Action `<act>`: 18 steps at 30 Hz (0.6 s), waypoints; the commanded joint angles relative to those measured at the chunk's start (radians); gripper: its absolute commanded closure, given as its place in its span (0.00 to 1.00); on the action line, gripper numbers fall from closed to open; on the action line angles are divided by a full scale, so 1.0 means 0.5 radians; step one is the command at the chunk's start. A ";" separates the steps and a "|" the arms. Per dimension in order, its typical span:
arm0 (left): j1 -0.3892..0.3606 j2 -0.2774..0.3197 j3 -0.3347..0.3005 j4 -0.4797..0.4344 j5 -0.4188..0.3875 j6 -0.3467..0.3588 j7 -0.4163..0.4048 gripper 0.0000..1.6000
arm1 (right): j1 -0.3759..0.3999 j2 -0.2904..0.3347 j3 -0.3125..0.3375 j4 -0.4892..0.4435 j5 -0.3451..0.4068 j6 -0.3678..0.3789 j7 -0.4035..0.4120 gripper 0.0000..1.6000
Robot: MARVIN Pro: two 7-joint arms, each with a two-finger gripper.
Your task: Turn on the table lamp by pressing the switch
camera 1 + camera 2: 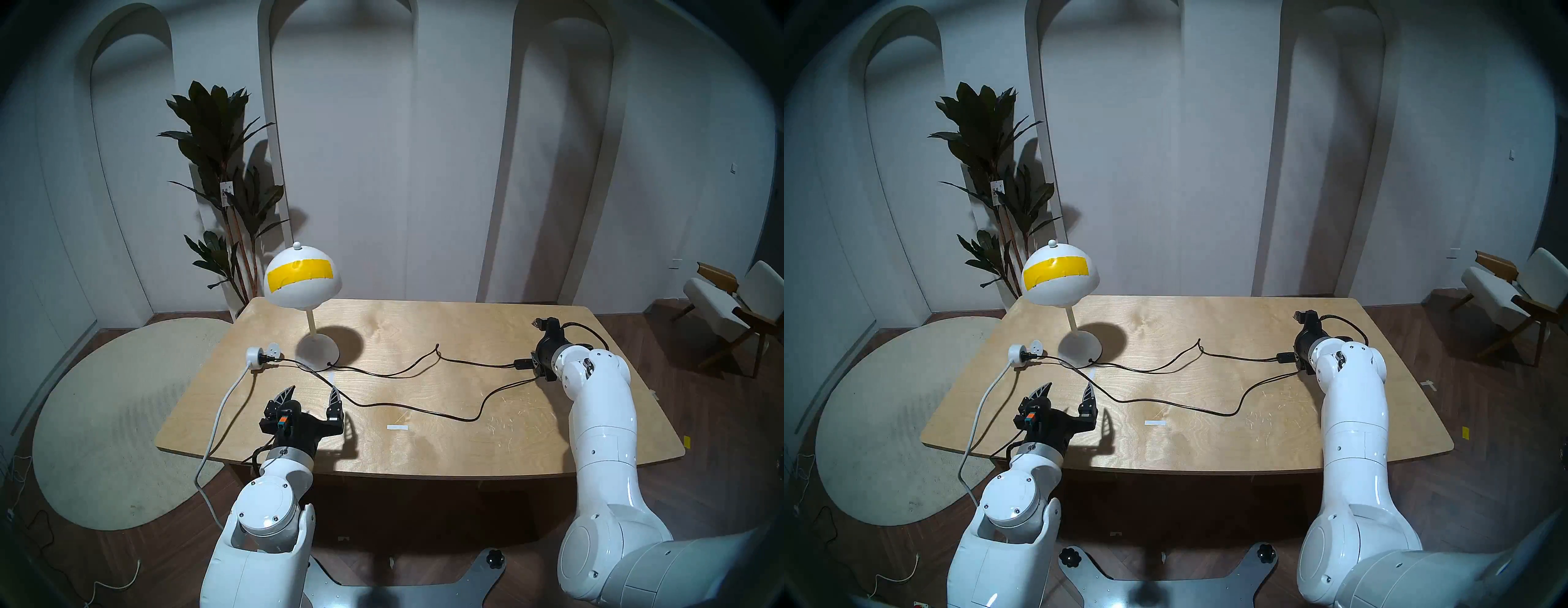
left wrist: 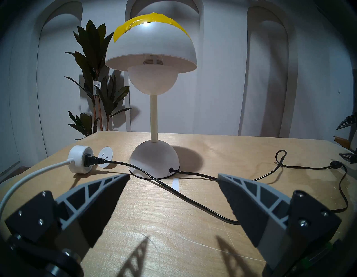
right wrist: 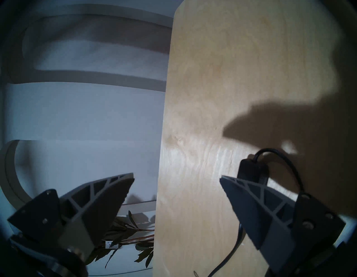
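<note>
Nearest the head camera, the left gripper [image 1: 312, 392] was seen wide open and empty, low over the table [image 1: 424, 450]. An unlit lamp [image 1: 302, 277] stood at the far left. Its inline switch [image 1: 522, 364] lay on the cord [image 1: 394, 406] at the far right, long axis along the cord, just beside one finger of the right gripper [image 3: 176, 179], likewise open and holding nothing.

clear: table [image 1: 424, 331] centre | blocked: black cord [image 1: 407, 408] (loops across), lamp [image 1: 302, 278]
</note>
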 commanded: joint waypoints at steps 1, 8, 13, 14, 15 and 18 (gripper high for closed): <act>-0.011 0.000 -0.001 -0.042 -0.002 -0.008 -0.001 0.00 | 0.005 -0.026 -0.015 -0.135 0.026 0.038 -0.019 0.00; -0.010 0.000 -0.002 -0.043 -0.002 -0.008 -0.001 0.00 | 0.041 -0.002 -0.024 -0.024 0.027 0.034 0.001 0.00; -0.011 0.000 -0.002 -0.043 -0.001 -0.008 -0.001 0.00 | 0.076 0.021 -0.027 0.055 0.019 0.019 0.033 0.00; -0.011 0.000 -0.002 -0.043 -0.001 -0.008 -0.001 0.00 | 0.084 0.026 -0.028 0.070 0.018 0.017 0.039 0.00; -0.011 0.000 -0.002 -0.043 -0.001 -0.008 -0.001 0.00 | 0.094 0.032 -0.028 0.089 0.016 0.011 0.044 0.00; -0.011 0.000 -0.002 -0.042 -0.001 -0.008 -0.001 0.00 | 0.120 0.047 -0.031 0.135 0.014 0.001 0.058 0.00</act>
